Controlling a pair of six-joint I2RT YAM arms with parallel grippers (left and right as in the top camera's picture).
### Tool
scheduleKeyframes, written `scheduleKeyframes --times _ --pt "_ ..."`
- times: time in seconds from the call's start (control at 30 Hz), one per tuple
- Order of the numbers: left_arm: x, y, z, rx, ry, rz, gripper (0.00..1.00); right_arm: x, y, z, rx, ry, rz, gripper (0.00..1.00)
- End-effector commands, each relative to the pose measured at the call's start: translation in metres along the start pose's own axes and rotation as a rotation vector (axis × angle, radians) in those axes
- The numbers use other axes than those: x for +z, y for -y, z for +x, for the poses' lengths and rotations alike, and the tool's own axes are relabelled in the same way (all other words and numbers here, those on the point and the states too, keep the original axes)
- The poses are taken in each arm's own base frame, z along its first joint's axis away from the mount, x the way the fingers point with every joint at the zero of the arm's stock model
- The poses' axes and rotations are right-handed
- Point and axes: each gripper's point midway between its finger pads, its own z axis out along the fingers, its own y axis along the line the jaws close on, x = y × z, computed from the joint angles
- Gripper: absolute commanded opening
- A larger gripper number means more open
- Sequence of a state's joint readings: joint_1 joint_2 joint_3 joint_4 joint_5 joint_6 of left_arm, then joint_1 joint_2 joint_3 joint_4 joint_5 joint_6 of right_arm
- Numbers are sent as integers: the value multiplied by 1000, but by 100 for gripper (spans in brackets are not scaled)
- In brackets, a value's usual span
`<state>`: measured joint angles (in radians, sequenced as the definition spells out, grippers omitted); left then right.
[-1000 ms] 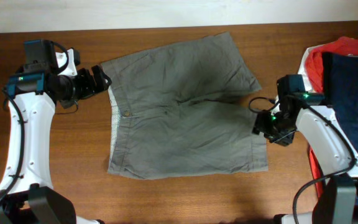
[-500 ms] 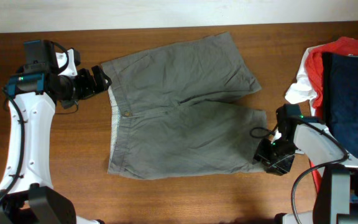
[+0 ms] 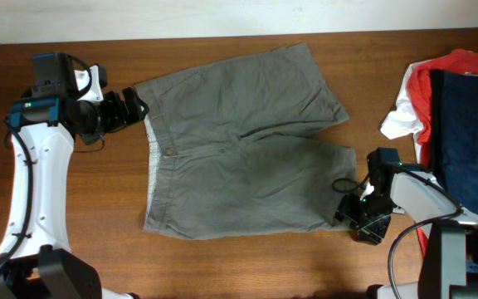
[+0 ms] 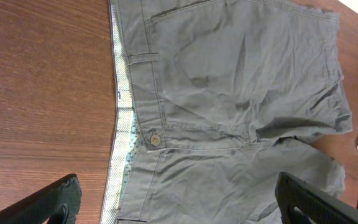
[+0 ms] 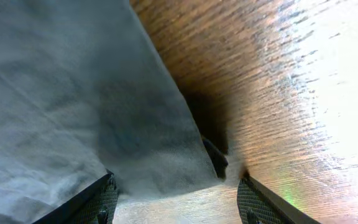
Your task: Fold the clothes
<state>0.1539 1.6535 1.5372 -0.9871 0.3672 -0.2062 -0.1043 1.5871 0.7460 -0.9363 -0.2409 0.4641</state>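
Overhead, the shorts (image 3: 239,141) lay spread flat on the wooden surface (image 3: 106,216), roughly in its middle. Their waist was turned toward the left arm and the two legs pointed toward the right arm. The upper leg slanted away toward the far edge, and the lower leg ran along the near side. A small button (image 3: 168,152) sat at the waistband, and a paler inner edge (image 4: 120,124) ran along the waist opening. The fabric showed soft creases around the crotch seam.

The left hand (image 3: 131,105) sat just beside the far corner of the waistband. In the left wrist view its two fingers (image 4: 48,202) stood wide apart at the bottom corners, with nothing between them. The waistband and button lay ahead of them.

The right hand (image 3: 363,220) was at the near corner of the lower leg's hem, low over the surface. In the right wrist view its fingers (image 5: 266,202) were apart. The grey corner of the hem lay between them on the wood and was not pinched. Whether the fabric touched the other finger could not be told.

Off to the right side lay a navy garment (image 3: 471,141) on top of a red-orange one (image 3: 463,60). A bit of white cloth (image 3: 401,124) poked out toward the shorts.
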Motion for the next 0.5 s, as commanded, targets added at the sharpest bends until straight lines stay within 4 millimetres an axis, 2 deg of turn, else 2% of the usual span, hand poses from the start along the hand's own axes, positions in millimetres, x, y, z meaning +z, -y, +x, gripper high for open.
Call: scheduleKeyframes --times 0.0,0.07,0.13,0.17,0.23,0.3,0.33,0.37,0.4,0.43,0.47 --pt "0 0 0 -6 -3 8 99 -4 8 -10 -12 36 58 65" --pt "0 0 0 -6 -3 8 99 -5 16 -14 -8 59 106 65" --pt "0 0 0 -6 -3 8 99 -5 14 -19 14 80 95 55" --pt "0 0 0 -6 -3 8 99 -5 12 -21 14 88 85 54" --pt "0 0 0 -7 -3 8 99 -4 3 -19 10 72 37 59" --pt "0 0 0 -7 -3 8 99 -4 1 -18 10 66 25 60" --pt "0 0 0 -6 -3 8 99 -4 -1 -20 8 72 16 66" --pt "0 0 0 -7 -3 8 99 -4 -6 -21 4 72 -13 67" --pt "0 0 0 -7 -3 8 99 -4 -8 -21 3 71 -20 64" --pt "0 0 0 -7 -3 8 99 -4 -7 -21 2 73 -17 55" --pt "0 0 0 -6 -3 8 99 -4 -5 -22 3 79 -5 55"
